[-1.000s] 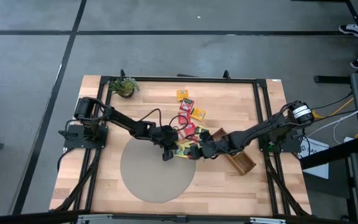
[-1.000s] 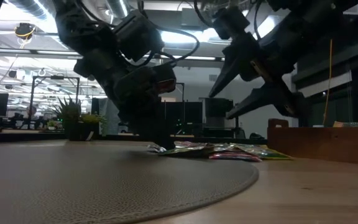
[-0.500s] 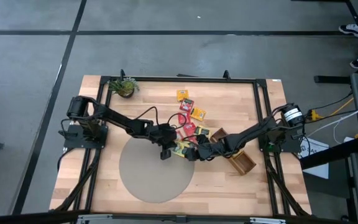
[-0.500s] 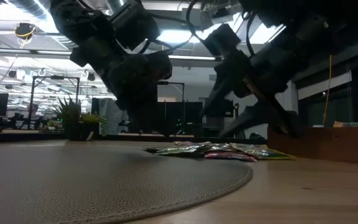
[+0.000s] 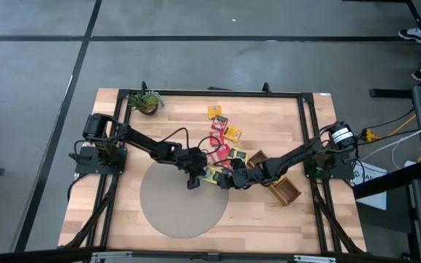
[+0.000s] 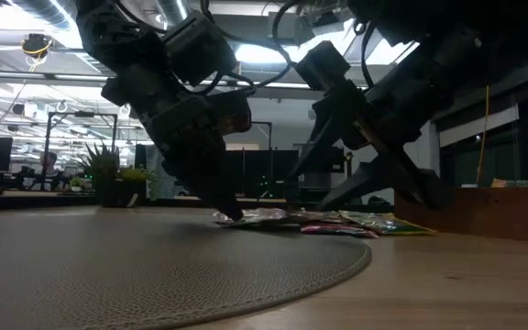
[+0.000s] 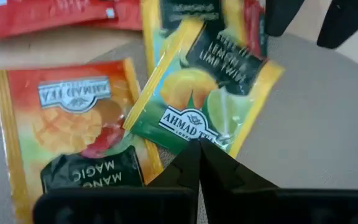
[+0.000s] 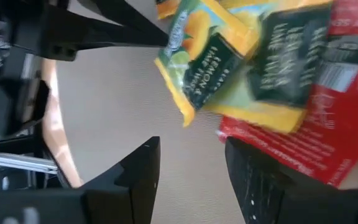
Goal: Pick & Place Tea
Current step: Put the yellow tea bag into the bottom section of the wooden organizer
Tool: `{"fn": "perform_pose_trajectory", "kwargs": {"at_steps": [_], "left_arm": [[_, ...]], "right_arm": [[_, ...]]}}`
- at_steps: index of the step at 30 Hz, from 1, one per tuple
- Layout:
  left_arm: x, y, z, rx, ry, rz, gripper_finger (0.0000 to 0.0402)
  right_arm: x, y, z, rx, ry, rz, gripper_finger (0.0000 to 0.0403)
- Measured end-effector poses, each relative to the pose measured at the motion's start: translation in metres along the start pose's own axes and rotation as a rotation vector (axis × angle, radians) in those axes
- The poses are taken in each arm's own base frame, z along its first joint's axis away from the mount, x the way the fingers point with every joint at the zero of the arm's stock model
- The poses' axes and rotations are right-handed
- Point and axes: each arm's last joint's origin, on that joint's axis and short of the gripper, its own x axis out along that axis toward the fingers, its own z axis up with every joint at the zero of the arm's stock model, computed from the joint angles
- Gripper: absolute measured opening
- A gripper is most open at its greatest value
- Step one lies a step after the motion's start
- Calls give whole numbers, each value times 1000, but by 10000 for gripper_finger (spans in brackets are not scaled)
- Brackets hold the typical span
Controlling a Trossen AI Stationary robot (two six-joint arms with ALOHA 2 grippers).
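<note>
While the left gripper (image 7: 199, 163) holds the edge of the lemon-lime tea sachet (image 7: 207, 87) in shut fingers just above the round mat (image 5: 181, 201), the right gripper (image 8: 188, 165), fingers parted, should slide under its raised edge.

overhead, table-level, two close wrist views

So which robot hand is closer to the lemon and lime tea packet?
Left. The left gripper pinches that lemon and lime tea sachet's edge, fingers closed. The right gripper hangs open just beside it, touching nothing.
</note>
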Motion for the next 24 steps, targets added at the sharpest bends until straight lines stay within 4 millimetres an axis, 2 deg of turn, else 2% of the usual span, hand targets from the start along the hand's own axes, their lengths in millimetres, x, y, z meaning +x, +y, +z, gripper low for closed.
{"fn": "perform_pose_trajectory", "kwargs": {"at_steps": [15,24], "left_arm": [[8,1,-1,-31,-28,-12,2],[9,1,-1,-56,-33,-15,2]], "right_arm": [[4,-3,23,36,-26,-27,182],[22,-10,21,60,20,-3,181]]}}
